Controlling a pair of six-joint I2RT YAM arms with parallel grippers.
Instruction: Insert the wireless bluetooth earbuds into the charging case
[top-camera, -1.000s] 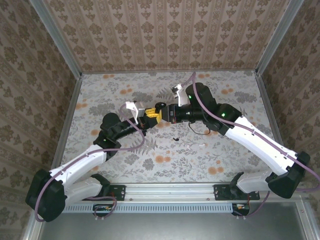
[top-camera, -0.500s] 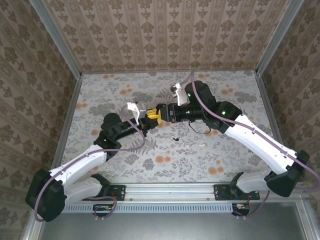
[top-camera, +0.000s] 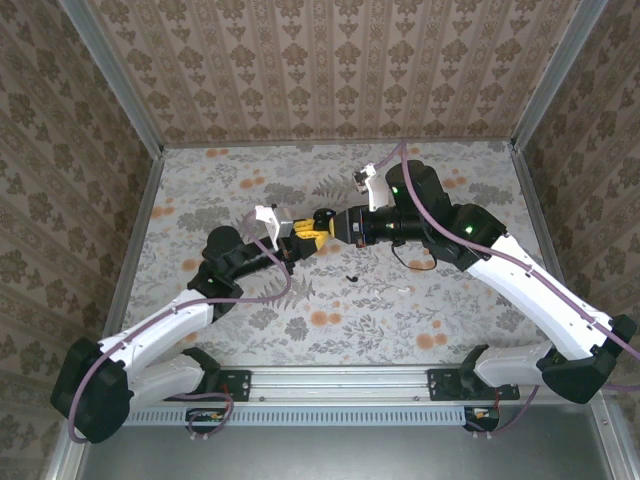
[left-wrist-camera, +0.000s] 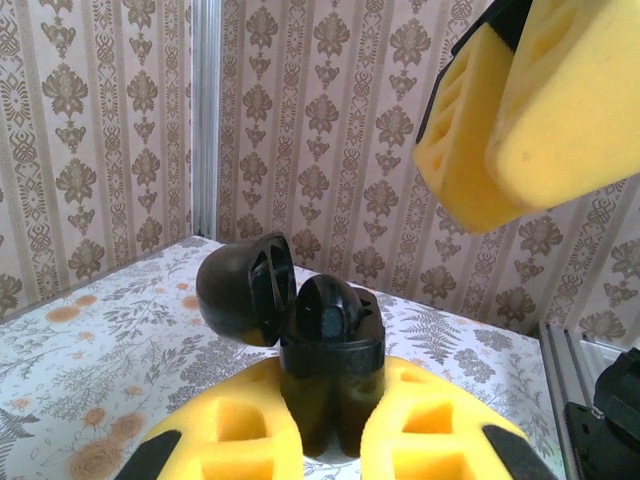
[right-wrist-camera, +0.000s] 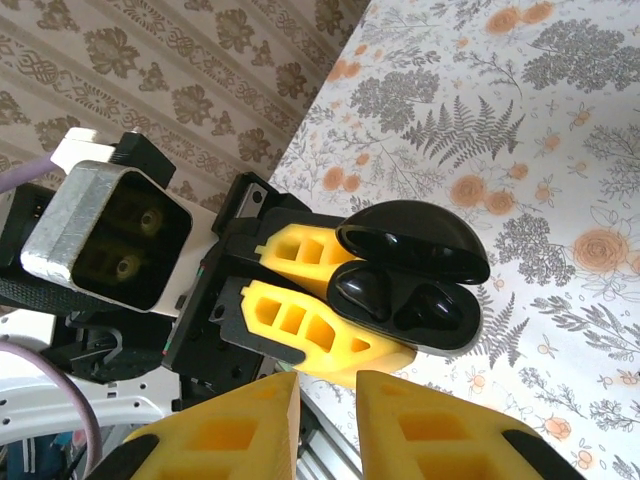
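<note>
The left pincer (left-wrist-camera: 330, 440) pinched the case (left-wrist-camera: 330, 340) by its base, lid (left-wrist-camera: 240, 295) swung open. The right pincer (right-wrist-camera: 328, 385) hovered just beside it, pads slightly spread with nothing between. One well seemed filled, the other looked empty, though we could not be sure. A black bud (top-camera: 350, 276) and a white bud (top-camera: 404, 291) lay loose on the counter (top-camera: 450, 330), apart from the case. We judged the right arm should fetch the black bud, pinch it lightly by its sides and lower it squarely over the empty well, the left holding the case steady.
</note>
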